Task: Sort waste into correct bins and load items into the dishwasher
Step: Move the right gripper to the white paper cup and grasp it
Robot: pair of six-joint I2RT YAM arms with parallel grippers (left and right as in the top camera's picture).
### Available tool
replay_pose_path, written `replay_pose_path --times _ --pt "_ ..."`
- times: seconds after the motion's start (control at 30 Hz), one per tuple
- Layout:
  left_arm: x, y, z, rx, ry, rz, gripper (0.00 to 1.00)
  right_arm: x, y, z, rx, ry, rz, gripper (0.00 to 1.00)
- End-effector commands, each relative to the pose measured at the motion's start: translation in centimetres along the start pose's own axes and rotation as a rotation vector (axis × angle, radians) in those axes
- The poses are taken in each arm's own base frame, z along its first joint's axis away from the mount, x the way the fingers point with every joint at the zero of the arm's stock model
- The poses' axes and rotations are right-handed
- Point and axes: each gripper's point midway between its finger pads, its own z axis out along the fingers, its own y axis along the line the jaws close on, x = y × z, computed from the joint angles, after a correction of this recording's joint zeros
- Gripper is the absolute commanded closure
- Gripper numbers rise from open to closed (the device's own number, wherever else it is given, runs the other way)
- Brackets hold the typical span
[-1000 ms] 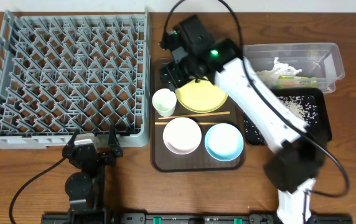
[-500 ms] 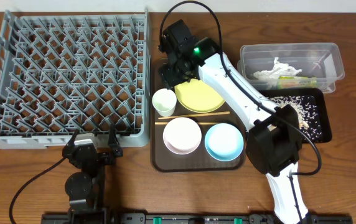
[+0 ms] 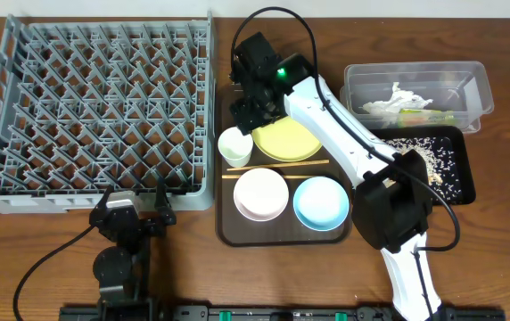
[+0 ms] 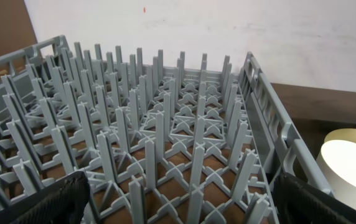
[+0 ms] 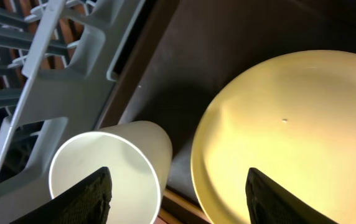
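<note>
Right hand, jaws apart and empty, is poised over small white cup and round yellow-green plate on brown serving tray; cup could be tipped if clipped off-centre during descent.

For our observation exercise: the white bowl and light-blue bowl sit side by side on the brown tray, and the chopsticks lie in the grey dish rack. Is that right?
Not quite. The overhead view shows the chopsticks on the brown tray, not in the grey dish rack. The white bowl and light-blue bowl do sit side by side there.
</note>
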Motion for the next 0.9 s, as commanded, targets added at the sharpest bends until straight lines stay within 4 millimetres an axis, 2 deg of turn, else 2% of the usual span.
replay_pose_path --times 0.0,0.37,0.57,0.87 --pt "1.6 0.3 0.1 -0.018 0.054 -0.004 0.05 -0.2 0.7 0.3 -0.034 0.004 0.006 0.34" --pt "1.6 0.3 0.1 -0.018 0.054 -0.004 0.05 0.8 0.2 0.8 -0.016 0.046 0.013 0.39" --pt "1.6 0.3 0.1 -0.018 0.054 -0.004 0.05 1.3 0.2 1.1 -0.014 0.062 0.014 0.45" --pt "1.6 0.3 0.1 -0.018 0.054 -0.004 0.04 2.1 0.2 1.1 -0.014 0.096 0.011 0.43"
